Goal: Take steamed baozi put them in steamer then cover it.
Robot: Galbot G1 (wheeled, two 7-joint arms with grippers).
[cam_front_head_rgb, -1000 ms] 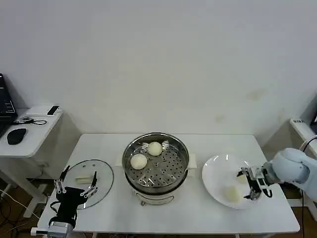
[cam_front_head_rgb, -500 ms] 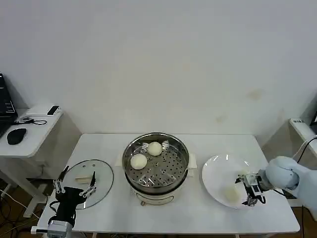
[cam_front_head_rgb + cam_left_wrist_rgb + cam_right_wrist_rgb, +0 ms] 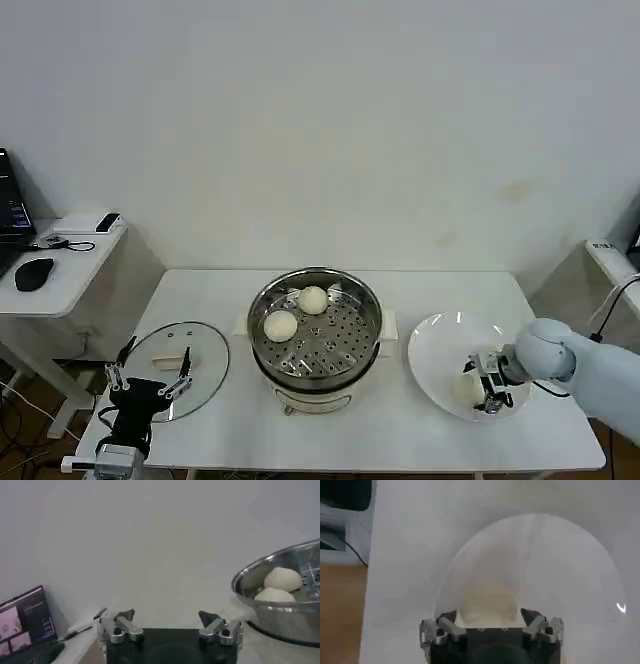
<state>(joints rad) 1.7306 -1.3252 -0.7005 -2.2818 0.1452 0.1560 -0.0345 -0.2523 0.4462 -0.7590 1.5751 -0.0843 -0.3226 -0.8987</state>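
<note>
The steamer (image 3: pixel 316 338) stands mid-table with two baozi (image 3: pixel 280 325) (image 3: pixel 313 299) on its perforated tray. My right gripper (image 3: pixel 487 387) is low over the white plate (image 3: pixel 440 345), open, its fingers on either side of a baozi (image 3: pixel 465 389). In the right wrist view that baozi (image 3: pixel 487 602) lies between the spread fingertips (image 3: pixel 447 617) of my right gripper (image 3: pixel 490 616). The glass cover (image 3: pixel 185 362) lies flat at the table's left. My left gripper (image 3: pixel 150 383) waits open at its near edge. The left wrist view shows the left gripper (image 3: pixel 167 619), the steamer (image 3: pixel 280 612) and its baozi (image 3: pixel 282 579).
A side table (image 3: pixel 60 265) with a mouse and a laptop stands off to the left. Bare table top lies in front of the steamer and behind the plate. A wall runs close behind the table.
My right gripper has come down around the baozi. The left arm has barely moved.
</note>
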